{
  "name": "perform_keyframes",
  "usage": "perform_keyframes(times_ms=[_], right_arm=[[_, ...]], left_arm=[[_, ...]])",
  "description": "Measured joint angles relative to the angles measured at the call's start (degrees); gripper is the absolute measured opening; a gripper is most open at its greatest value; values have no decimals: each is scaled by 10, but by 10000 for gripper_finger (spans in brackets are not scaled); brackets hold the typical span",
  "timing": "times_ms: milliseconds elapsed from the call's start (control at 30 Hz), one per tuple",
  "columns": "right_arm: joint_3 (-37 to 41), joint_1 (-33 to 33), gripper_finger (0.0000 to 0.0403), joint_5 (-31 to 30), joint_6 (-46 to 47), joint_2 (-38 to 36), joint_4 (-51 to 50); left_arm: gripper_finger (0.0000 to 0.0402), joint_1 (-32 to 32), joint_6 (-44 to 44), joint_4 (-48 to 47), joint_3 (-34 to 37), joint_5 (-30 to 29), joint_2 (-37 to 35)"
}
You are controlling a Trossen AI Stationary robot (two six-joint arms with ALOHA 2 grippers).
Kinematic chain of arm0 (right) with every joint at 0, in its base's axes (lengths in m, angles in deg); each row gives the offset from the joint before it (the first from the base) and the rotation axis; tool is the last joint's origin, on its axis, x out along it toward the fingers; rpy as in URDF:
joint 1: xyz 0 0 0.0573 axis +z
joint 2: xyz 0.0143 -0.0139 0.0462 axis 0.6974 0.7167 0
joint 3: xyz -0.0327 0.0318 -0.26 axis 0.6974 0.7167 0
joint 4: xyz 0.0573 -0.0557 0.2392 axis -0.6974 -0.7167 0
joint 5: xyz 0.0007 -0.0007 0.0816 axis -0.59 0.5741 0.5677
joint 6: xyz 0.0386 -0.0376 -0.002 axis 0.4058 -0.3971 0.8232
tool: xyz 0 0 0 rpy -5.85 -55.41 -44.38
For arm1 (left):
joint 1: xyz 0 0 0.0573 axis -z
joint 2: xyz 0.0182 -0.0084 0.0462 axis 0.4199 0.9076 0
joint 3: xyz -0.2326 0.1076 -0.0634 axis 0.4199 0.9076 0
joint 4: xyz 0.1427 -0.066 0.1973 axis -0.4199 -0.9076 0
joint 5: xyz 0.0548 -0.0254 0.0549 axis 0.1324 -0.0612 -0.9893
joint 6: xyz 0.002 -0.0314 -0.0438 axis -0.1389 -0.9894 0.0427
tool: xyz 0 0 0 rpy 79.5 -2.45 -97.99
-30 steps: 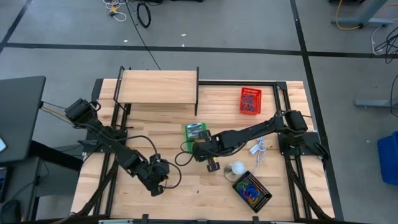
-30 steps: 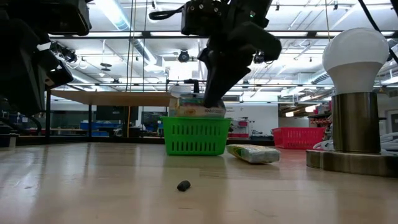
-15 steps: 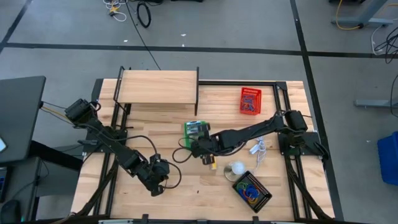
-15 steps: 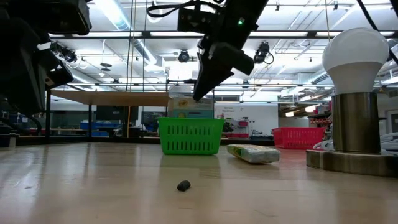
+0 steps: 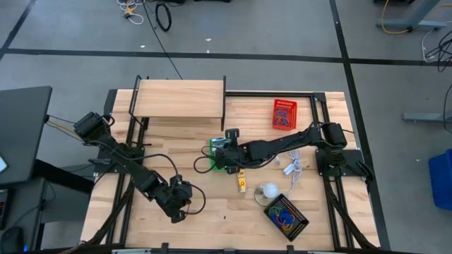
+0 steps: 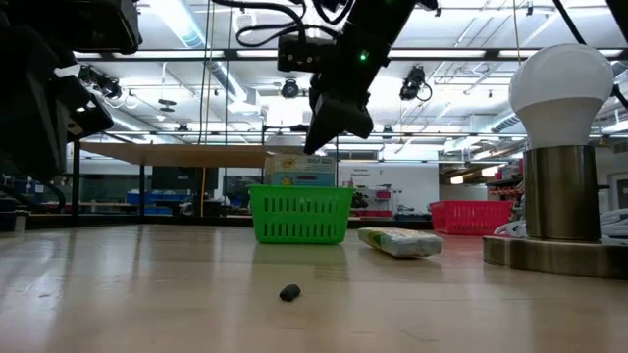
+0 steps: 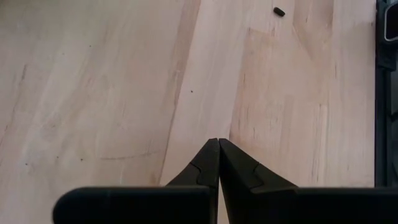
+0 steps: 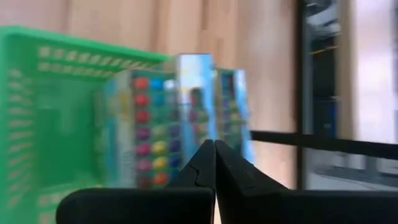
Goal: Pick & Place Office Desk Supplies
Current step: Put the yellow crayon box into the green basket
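The right gripper, jaws together and empty, hangs over the green basket at frame centre. The packet lies just below-right, long axis vertical, nearer this arm. The left gripper, jaws together, waits lower left.

Bare wood is lying open across the near-left part of the light wooden table. The green mesh basket, a white ball-shaped lamp and a black mesh tray are crowding the middle and right.
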Motion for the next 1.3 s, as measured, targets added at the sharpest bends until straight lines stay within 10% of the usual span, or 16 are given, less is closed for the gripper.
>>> perform_keyframes(times_ms=[300,800,1300], right_arm=[[-30,19,0,-80,-21,-6,-28],[-76,81,63,339,210,-1,-142],[14,31,235,336,477,0,-96]], left_arm=[[9,4,-3,0,0,-3,0],[9,6,15,0,0,-26,0],[9,13,106,20,0,-120,0]])
